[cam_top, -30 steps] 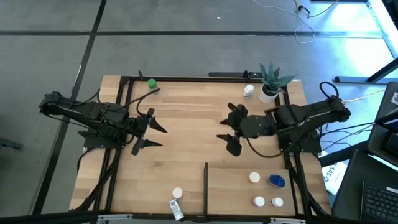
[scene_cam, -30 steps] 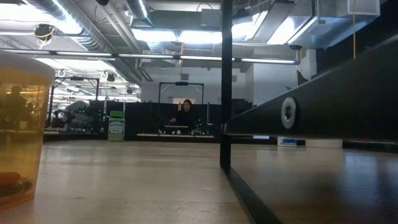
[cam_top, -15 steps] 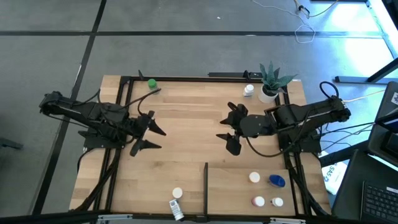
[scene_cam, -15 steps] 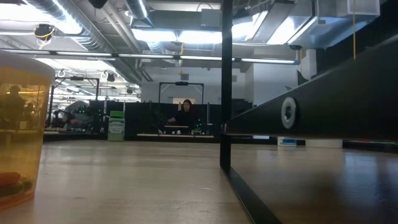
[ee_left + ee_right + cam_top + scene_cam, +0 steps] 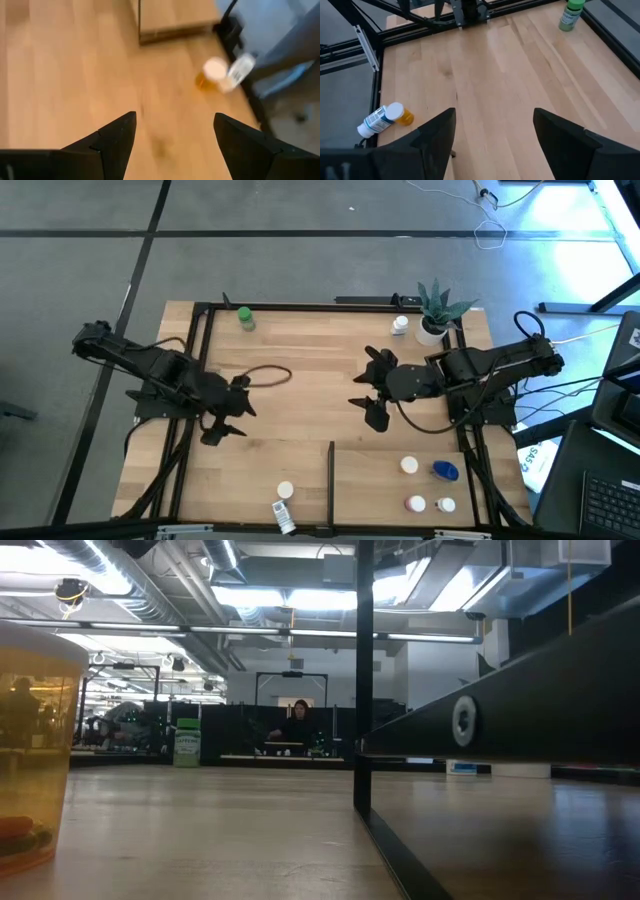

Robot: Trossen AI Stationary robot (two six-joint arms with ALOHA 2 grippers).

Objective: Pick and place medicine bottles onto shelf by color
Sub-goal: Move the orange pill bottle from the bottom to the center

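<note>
Medicine bottles (image 5: 425, 485) beside black divider bar (image 5: 330, 470)

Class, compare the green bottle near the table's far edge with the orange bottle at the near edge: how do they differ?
The green bottle is green with a green cap; the orange bottle has a white cap. The green bottle stands alone; the orange bottle touches a white bottle lying on its side. Both stand upright on the wooden table, ungripped.

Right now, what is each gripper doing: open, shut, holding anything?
Left gripper: open, empty, above the bare wood on the table's left.
Right gripper: open, empty, over the middle of the table.
</note>
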